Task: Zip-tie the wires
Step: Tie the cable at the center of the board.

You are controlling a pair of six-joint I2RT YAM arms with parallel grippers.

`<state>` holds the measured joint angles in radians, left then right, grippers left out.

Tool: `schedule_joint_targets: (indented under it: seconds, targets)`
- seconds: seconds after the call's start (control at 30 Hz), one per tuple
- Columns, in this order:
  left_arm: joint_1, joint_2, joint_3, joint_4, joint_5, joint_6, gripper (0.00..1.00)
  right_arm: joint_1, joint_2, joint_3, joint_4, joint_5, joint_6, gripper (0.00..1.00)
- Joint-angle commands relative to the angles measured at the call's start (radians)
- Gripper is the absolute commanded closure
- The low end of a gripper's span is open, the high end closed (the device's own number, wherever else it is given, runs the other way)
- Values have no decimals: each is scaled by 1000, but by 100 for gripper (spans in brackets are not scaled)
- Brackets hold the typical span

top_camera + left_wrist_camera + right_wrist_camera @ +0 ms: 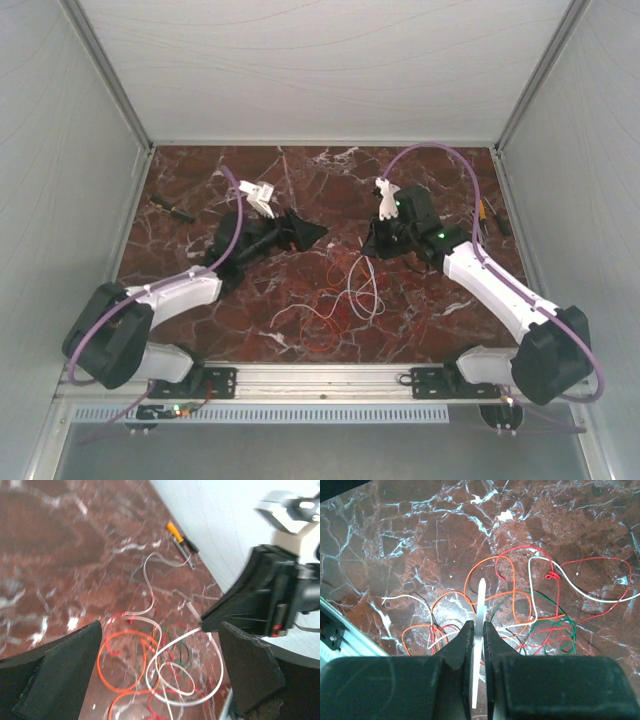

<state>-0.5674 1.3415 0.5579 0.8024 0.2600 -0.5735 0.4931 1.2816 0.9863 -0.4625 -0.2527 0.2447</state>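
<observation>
1. The right jaws are clamped on the zip tie (481,600), which sits dead centre between the two fingers.
2. The zip tie runs straight along the jaws' own line. Its free tip pokes forward toward the wires (520,610) and the other end runs back between the fingers.
3. The wires are in a loose tangle on the worktop (395,540), between the two arms.
4. The left jaws are spread wide with nothing in them, facing the wires.

A lab test cell is indicated — a red marble-patterned tabletop (330,185) is boxed in by white panels (330,60), and a left arm (175,292) and right arm (495,285) are bolted to an aluminium rail (320,378) at its edge.
</observation>
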Motion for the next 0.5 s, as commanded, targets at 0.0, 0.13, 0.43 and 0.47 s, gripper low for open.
schedule_joint_targets:
  seconds: [0.0, 0.13, 0.43, 0.47]
  targets:
    - [133, 56, 32, -149, 333, -237, 0, 8, -53, -36, 49, -32, -38, 100]
    - [147, 135, 176, -398, 384, -253, 4, 10, -51, -58, 99, 5, -29, 100]
    - [129, 286, 402, -666, 342, -359, 33, 27, 10, -49, 150, 51, 11, 100]
    - [122, 304, 422, -687, 336, -370, 35, 27, 12, -53, 156, 50, 12, 100]
